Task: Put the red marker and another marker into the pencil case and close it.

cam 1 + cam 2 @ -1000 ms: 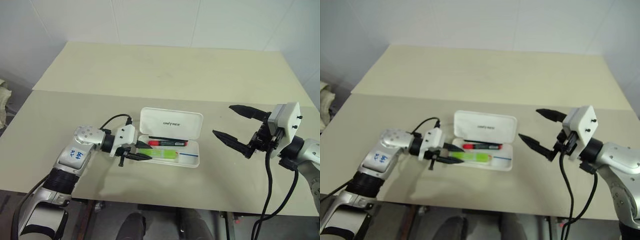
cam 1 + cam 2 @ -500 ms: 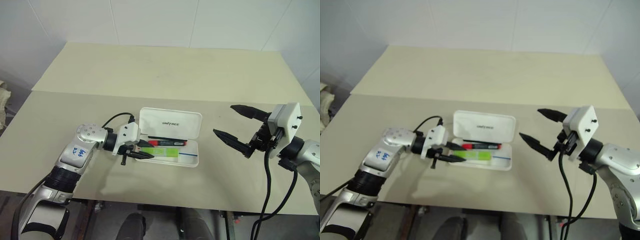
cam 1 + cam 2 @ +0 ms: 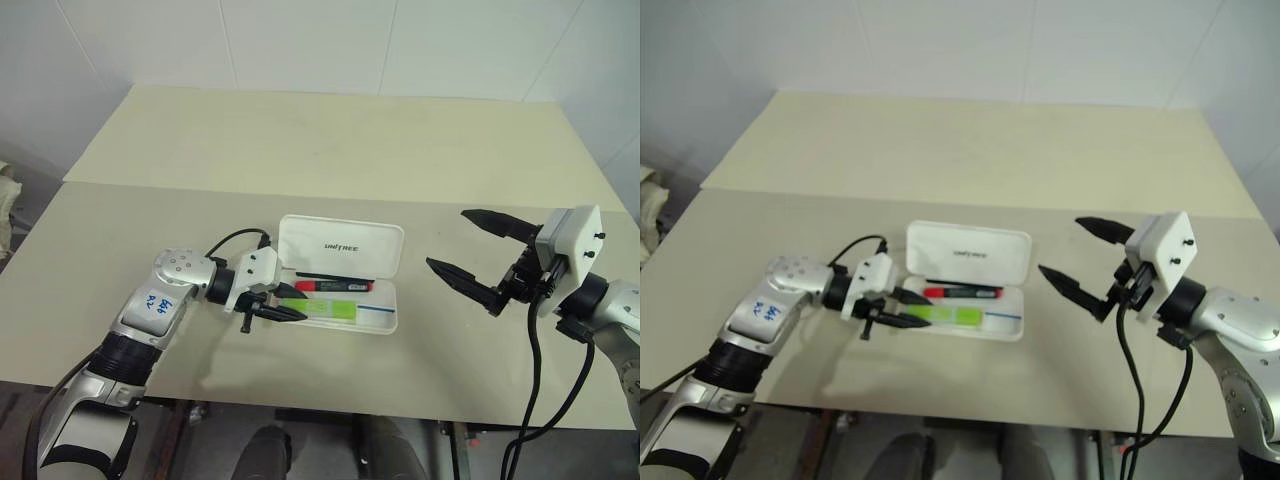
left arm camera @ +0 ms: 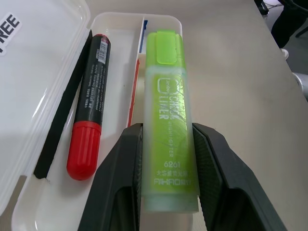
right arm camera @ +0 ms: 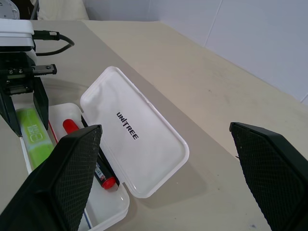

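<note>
left eye view shows the pale beige desk [image 3: 300, 150] running across most of the scene, with a white wall behind it. on the desk, near its front edge and roughly in the middle, sits the white pencil case [image 3: 340, 285], open, its lid [image 3: 342, 246] laid back at the far side with dark "unitree" print on it and its shallow tray lying toward the robot.

the right end effector [image 3: 478, 258] hangs in the air to the right of the case, well apart from it, its two black fingers spread wide and nothing between them. the right wrist view looks past those spread fingers onto the open lid and the tray.

the left end effector [image 3: 285, 306] reaches in from the left, over the left end of the tray. in the left wrist view its two black fingers [image 4: 120, 178] press on either side of the green marker [image 4: 169, 120], narrowed onto its paler translucent end, so it has hold of that marker. the marker lies lengthways in the near half of the tray, its bright green cap pointing away from the fingers.

the red marker [image 4: 89, 130] lies inside the tray too, beside the green one and nearer the lid, black barrel with its red cap end toward the left end effector. whether the two markers touch i cannot tell.
</note>
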`<state>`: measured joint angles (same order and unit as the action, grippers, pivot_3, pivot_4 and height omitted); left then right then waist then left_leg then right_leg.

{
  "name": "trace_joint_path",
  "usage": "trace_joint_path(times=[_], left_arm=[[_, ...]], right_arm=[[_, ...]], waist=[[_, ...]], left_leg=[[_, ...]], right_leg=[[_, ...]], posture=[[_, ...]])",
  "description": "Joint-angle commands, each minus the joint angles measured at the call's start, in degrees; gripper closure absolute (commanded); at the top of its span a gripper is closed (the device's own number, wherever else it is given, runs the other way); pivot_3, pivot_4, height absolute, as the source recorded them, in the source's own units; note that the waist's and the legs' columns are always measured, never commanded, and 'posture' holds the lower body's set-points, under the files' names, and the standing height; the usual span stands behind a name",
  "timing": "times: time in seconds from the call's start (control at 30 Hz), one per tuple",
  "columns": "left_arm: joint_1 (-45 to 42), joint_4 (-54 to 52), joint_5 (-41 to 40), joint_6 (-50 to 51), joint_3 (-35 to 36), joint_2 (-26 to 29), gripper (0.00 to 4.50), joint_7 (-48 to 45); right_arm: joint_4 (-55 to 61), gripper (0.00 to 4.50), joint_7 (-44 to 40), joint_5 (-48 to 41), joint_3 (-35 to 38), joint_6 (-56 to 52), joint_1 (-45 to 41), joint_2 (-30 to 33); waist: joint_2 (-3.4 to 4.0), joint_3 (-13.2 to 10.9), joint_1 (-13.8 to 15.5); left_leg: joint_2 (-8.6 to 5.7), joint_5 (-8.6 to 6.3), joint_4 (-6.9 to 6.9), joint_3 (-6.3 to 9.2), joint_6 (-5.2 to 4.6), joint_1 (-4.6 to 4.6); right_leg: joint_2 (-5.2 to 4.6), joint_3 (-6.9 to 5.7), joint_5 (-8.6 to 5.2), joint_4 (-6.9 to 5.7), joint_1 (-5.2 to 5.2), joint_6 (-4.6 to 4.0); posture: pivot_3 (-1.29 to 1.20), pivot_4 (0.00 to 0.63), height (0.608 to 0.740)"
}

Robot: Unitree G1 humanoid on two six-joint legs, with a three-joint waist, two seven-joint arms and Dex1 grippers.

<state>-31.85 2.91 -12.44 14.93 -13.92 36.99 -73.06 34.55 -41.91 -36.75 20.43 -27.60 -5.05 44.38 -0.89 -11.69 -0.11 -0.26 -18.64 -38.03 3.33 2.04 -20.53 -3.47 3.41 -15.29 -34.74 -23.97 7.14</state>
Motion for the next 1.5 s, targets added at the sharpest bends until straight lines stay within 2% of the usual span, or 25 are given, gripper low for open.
trace_joint_path(times=[0.03,0.17,0.47,0.67,0.83,0.93,1.07,1.17,1.27,1.37,1.5], left_arm=[[-0.15,-1.06,0.67,-0.71,0.19,0.74,3.47,-0.05],[-0.23,-0.64,0.99,-0.98,0.1,0.72,3.47,-0.26],[-0.36,-0.38,1.61,-1.64,0.17,0.04,0.51,0.27],[-0.16,-1.91,-0.36,-0.36,1.02,-0.22,0.51,-0.33],[0.78,-5.73,-6.75,2.83,5.35,0.39,0.51,-1.19],[1.6,-7.3,-9.45,4.09,7.88,2.43,0.03,-2.64],[2.61,-9.99,-16.78,7.87,13.19,4.04,0.03,-4.15],[3.06,-11.4,-19.25,9.97,15.07,5.58,0.03,-4.64],[2.47,-11.63,-21.39,11.84,17.6,8.64,0.03,-6.2],[0.4,-9.12,-21.03,10.54,18.46,10.65,0.03,-7.75],[-1.85,-6.72,-19.9,9.03,18.22,11.67,0.03,-8.55]], right_arm=[[2.17,0.0,0.67,-1.27,1.62,0.62,0.17,-0.26],[2.09,0.0,0.84,-1.26,1.37,0.65,-0.04,-0.23],[1.85,0.0,0.91,-1.34,1.2,0.71,-0.34,-0.21],[1.1,0.0,0.64,-0.99,0.43,0.98,-0.97,-0.33],[-2.11,0.0,-1.02,-0.76,-0.43,1.46,-1.87,-0.38],[-6.16,0.0,-3.49,-0.19,-0.33,1.59,-1.67,0.76],[-13.71,0.0,-8.67,1.74,-0.28,2.93,-0.84,3.06],[-18.72,0.0,-12.53,3.58,-0.99,4.3,-0.33,4.95],[-28.9,0.0,-19.36,7.72,-3.63,8.36,-1.26,8.35],[-39.63,0.0,-26.19,12.32,-7.93,13.91,-5.23,11.47],[-51.51,0.0,-32.06,16.58,-12.25,19.19,-12.04,12.47]], waist=[[0.0,0.0,0.0],[0.0,0.0,-0.01],[0.0,0.0,0.0],[0.0,0.0,-0.01],[0.0,0.0,-0.06],[0.0,0.0,-0.07],[0.0,0.0,-0.09],[0.0,0.0,-0.1],[0.0,0.0,-0.14],[0.01,0.0,-0.32],[0.03,-0.01,-0.84]], left_leg=[[0.0,0.0,0.0,0.0,0.0,0.0],[0.0,0.0,0.0,0.0,0.0,0.0],[0.0,0.0,0.0,0.0,0.0,0.0],[0.0,0.0,-0.01,0.0,0.0,0.0],[0.01,0.0,-0.01,0.0,0.0,0.0],[0.02,0.0,-0.01,0.0,0.0,0.0],[0.01,0.0,-0.02,-0.02,0.0,0.01],[0.01,0.0,-0.01,-0.02,0.0,0.01],[0.01,0.0,-0.03,-0.04,0.0,0.04],[0.0,0.0,-0.07,-0.08,-0.01,0.1],[-0.01,0.02,-0.08,-0.14,-0.03,0.21]], right_leg=[[0.0,0.0,0.0,0.0,0.0,0.0],[0.0,0.0,0.0,-0.01,0.0,0.0],[0.0,0.0,0.0,-0.01,0.0,0.0],[0.0,0.0,0.0,-0.02,0.0,0.0],[0.0,0.0,0.0,-0.02,0.0,0.0],[0.01,0.0,0.0,-0.03,0.0,0.0],[-0.01,0.01,0.0,-0.03,0.0,0.0],[0.0,0.01,0.0,-0.03,0.0,-0.01],[0.0,0.01,0.0,-0.04,0.0,-0.01],[0.0,0.02,0.0,-0.05,0.05,-0.01],[0.0,0.06,0.0,-0.12,0.12,-0.01]], posture=[[0.0,0.15,0.74],[0.0,0.15,0.74],[0.0,0.15,0.74],[0.0,0.15,0.74],[0.0,0.15,0.74],[0.0,0.15,0.74],[0.0,0.15,0.74],[0.0,0.15,0.74],[0.0,0.15,0.74],[0.0,0.15,0.74],[0.0,0.15,0.74]])
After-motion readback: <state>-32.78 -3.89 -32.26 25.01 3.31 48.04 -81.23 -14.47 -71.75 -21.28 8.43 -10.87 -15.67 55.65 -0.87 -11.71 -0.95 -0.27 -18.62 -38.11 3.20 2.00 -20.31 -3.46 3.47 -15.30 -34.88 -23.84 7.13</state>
